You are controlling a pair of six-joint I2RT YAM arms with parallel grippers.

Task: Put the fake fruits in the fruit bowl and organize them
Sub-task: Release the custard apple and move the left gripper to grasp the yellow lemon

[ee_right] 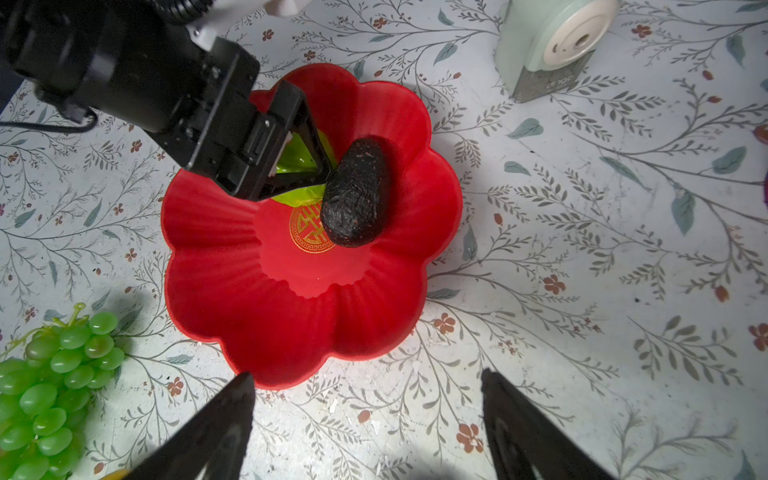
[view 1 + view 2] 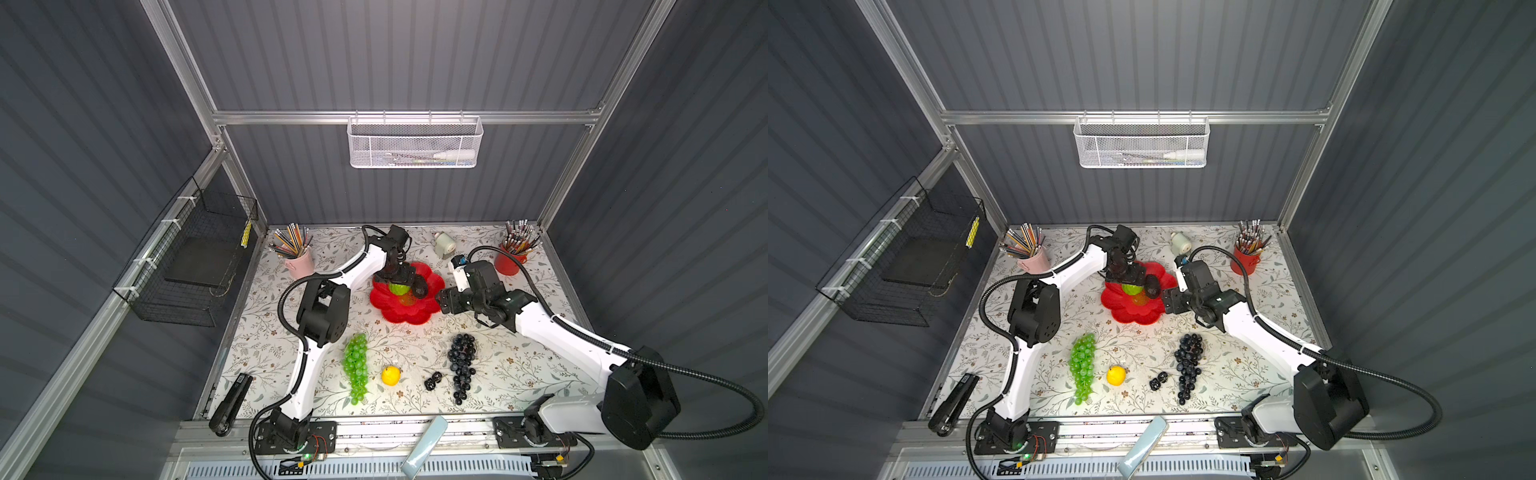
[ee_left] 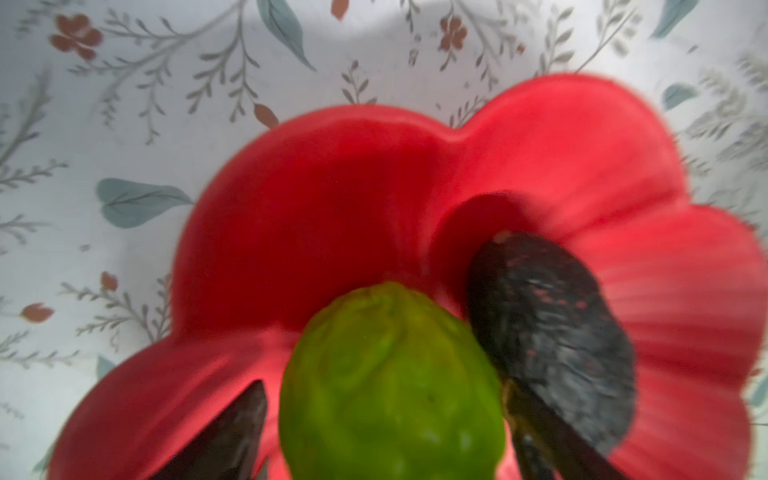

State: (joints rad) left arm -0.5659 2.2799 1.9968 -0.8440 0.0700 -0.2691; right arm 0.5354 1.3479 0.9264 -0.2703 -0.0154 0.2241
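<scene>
Left claw spread astride the green ball, with a gap on one side; I read it as released in the bowl, beside the black oval. Right claw spread, empty, by the rim. Two of six in. On the counter: green grapes, purple grapes, yellow fruit, berry cluster.

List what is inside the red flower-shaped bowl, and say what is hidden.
Inside the fruit bowl are a lime-green scaly ball and a black bumpy oval overlapping the gold emblem. The left gripper straddles the ball, hiding the bowl floor under it.
</scene>
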